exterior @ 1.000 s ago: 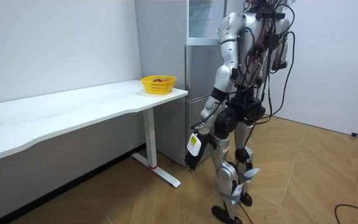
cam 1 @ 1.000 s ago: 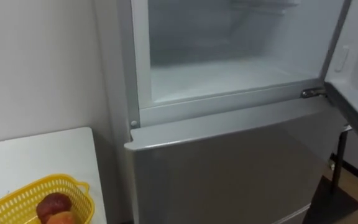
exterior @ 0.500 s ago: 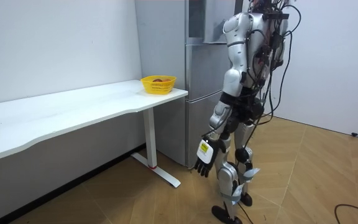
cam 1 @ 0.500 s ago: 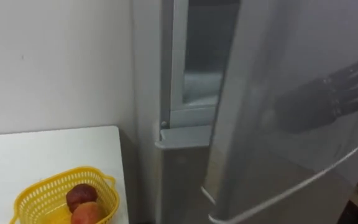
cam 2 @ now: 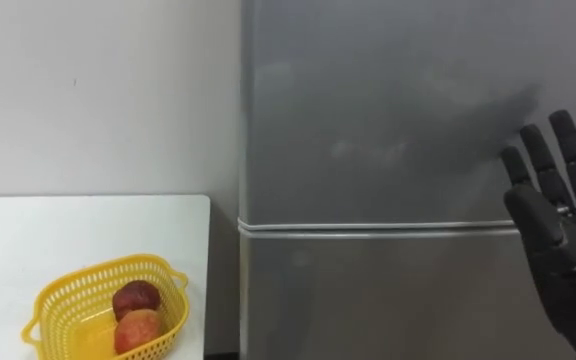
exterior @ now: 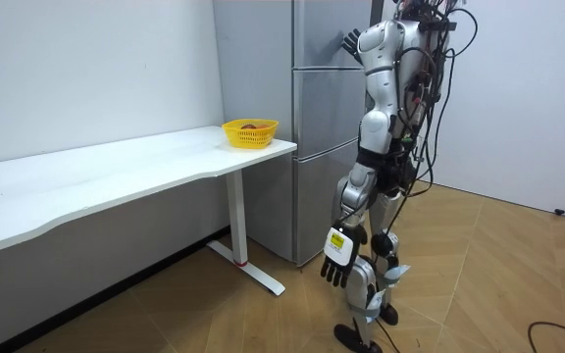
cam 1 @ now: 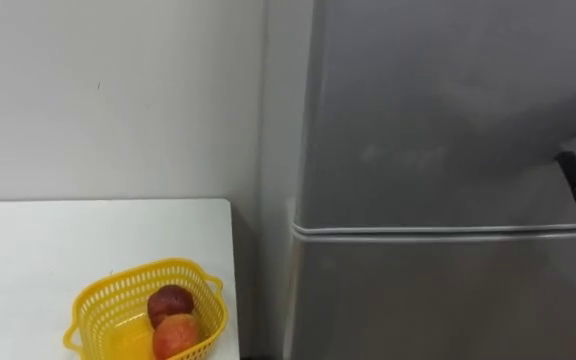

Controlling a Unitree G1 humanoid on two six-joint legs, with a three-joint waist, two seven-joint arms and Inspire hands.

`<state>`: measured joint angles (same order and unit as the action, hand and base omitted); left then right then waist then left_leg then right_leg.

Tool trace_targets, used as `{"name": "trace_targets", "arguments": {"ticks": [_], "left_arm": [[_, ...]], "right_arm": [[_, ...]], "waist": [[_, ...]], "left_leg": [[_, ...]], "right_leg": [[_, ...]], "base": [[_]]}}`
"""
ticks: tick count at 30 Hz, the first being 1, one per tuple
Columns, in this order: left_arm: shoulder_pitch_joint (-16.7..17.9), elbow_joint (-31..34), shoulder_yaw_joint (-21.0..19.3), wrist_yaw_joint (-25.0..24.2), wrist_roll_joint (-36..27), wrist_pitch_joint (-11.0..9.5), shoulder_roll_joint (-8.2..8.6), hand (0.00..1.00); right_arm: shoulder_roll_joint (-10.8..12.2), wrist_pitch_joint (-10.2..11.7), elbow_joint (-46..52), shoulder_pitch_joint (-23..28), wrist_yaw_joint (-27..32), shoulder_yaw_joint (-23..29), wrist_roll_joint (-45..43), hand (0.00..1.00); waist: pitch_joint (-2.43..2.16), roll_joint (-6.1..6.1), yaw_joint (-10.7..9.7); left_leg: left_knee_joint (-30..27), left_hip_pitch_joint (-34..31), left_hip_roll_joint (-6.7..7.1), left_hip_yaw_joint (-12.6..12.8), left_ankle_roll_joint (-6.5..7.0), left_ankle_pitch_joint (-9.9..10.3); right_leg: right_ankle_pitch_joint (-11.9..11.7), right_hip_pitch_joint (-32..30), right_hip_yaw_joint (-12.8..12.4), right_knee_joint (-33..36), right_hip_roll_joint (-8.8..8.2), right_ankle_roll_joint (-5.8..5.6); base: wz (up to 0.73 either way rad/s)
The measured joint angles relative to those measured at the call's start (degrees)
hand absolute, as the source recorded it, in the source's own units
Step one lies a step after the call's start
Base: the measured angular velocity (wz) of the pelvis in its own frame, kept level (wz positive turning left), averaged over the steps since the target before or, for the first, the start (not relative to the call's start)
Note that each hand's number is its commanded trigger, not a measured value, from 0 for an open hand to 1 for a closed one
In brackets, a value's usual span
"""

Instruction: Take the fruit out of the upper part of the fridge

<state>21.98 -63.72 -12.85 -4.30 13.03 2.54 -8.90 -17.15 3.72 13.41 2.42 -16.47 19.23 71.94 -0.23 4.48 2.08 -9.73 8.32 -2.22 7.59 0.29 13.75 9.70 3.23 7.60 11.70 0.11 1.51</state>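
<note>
Fingers (cam 2: 536, 155) of the right hand (cam 2: 558, 250) are straight and spread, up at the shut top door (cam 2: 368, 110) of the fridge (cam 1: 418, 290). The left hand (exterior: 336, 267) hangs low by the leg, fingers loose. Two red fruits (cam 1: 171, 302) lie in the yellow basket (cam 1: 118, 285) on the table (cam 1: 68, 240), just beside the fridge. They look round, smooth, light and easy to bruise, so hold one softly round its middle.

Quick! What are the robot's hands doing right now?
Left hand: open, empty, hanging at its side.
Right hand: open, fingers straight, at the upper fridge door.
</note>
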Motion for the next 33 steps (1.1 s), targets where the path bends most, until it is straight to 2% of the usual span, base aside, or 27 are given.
{"name": "trace_targets", "arguments": {"ticks": [8,14,19,21,26,31,33], "left_arm": [[-0.1,0.0,-0.4,-0.2,0.0,0.0,-0.03,0.00],[-0.2,0.3,-0.4,-0.2,0.0,-0.2,-0.28,0.00],[-1.3,0.9,-0.4,0.4,0.1,-0.1,-1.20,0.00],[-1.5,1.4,-0.6,0.5,0.3,-0.1,-1.40,0.00],[-1.7,2.1,-0.6,1.6,1.2,-0.1,-1.49,0.00],[-1.8,3.1,-0.6,2.7,1.2,0.0,-1.49,0.00],[-1.8,4.6,-0.5,2.8,1.2,0.4,-1.48,0.00]], "right_arm": [[0.0,0.0,-0.1,0.0,0.0,0.0,0.2,0.00],[-1.1,0.0,-0.6,0.0,0.0,0.1,0.3,0.00],[-1.8,-0.2,-2.2,0.0,0.2,0.1,-0.5,0.00],[-1.8,-1.4,-2.4,0.3,0.5,0.5,-0.4,0.00],[-1.8,-2.5,-2.4,1.7,1.5,3.5,-0.5,0.00],[-1.8,-2.6,-3.2,3.0,2.1,5.4,-0.4,0.00],[-1.8,-3.2,-3.7,4.3,2.7,6.6,-0.4,0.00]], "waist": [[-0.17,-0.33,-0.1],[-0.15,-0.58,-0.3],[-0.16,-0.51,-1.4],[-0.15,-0.54,-2.1],[-0.16,-0.55,-3.7],[-0.20,-0.94,-4.9],[-0.15,-1.29,-5.5]], "left_leg": [[-0.1,-0.1,-0.03,0.0,0.00,0.0],[-0.1,0.0,-0.04,0.0,0.01,0.0],[0.0,0.0,-0.07,0.2,-0.01,0.0],[0.1,0.0,-0.08,0.2,-0.01,0.0],[0.1,-0.1,-0.07,0.4,-0.01,0.0],[0.0,0.3,-0.12,1.8,-0.01,0.0],[0.0,0.4,-0.16,2.0,-0.01,0.0]], "right_leg": [[0.0,-0.4,0.1,0.0,-0.09,0.00],[0.0,-0.3,0.0,0.0,-0.12,-0.01],[0.0,-0.2,0.0,0.0,0.04,-0.01],[0.0,-0.2,0.0,0.0,0.10,-0.01],[0.0,-0.4,-0.5,0.0,0.13,-0.01],[0.0,-0.5,-1.7,0.0,0.30,0.00],[0.0,-0.7,-2.0,0.0,0.31,-0.01]], "base": [[0.00],[0.00],[0.00],[0.00],[-0.01],[-0.12],[-0.08]]}}
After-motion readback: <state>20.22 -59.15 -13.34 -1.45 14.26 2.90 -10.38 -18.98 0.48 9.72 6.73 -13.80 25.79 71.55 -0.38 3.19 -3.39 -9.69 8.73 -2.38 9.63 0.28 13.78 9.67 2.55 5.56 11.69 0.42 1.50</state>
